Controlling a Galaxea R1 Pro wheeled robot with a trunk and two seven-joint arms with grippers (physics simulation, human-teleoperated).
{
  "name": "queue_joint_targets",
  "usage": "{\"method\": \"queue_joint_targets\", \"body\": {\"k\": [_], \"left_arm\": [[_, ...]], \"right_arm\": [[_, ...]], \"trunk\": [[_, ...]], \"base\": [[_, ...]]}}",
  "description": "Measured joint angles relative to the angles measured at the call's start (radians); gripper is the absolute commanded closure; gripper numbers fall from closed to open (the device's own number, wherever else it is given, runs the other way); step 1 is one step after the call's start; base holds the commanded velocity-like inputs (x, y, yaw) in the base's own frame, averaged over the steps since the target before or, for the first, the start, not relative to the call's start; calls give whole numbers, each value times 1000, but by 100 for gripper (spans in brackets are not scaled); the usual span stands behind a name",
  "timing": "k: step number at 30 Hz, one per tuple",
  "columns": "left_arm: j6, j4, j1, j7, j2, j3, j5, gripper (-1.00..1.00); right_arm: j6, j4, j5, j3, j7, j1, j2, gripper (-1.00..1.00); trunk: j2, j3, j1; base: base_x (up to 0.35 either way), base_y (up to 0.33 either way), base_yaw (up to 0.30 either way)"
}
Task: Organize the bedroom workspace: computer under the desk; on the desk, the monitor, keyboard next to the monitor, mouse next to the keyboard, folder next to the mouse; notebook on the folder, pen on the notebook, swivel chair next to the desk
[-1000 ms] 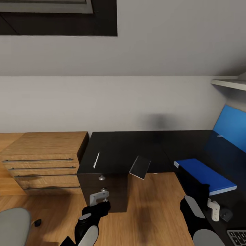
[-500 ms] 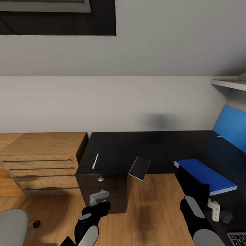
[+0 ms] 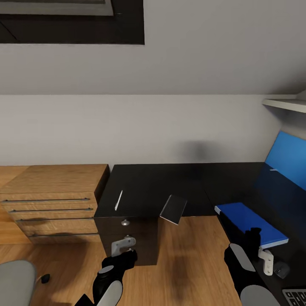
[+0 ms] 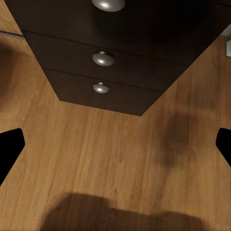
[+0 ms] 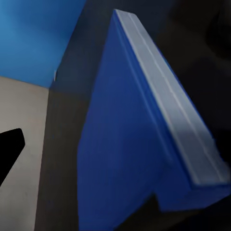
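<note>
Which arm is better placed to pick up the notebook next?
Probably left: the left gripper hangs open by the drawer knobs, below and to the left of the notebook overhanging the desk edge, while the right gripper sits by the folder.

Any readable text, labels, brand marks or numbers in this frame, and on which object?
None can be read.
Keyboard: key legends too small to read.
Folder, notebook, pen, desk: plain, no markings visible.

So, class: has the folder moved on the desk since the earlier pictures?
Yes. The folder has shifted and turned slightly on the desk; its right end has moved left.
</note>
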Motion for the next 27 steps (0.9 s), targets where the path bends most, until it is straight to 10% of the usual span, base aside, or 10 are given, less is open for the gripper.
{"method": "queue_joint_targets", "body": {"k": [27], "left_arm": [[0, 13, 0, -1, 0, 2, 3, -100]], "right_arm": [[-3, -24, 6, 8, 12, 0, 7, -100]], "trunk": [[0, 0, 0]], "base": [[-40, -15, 0]]}}
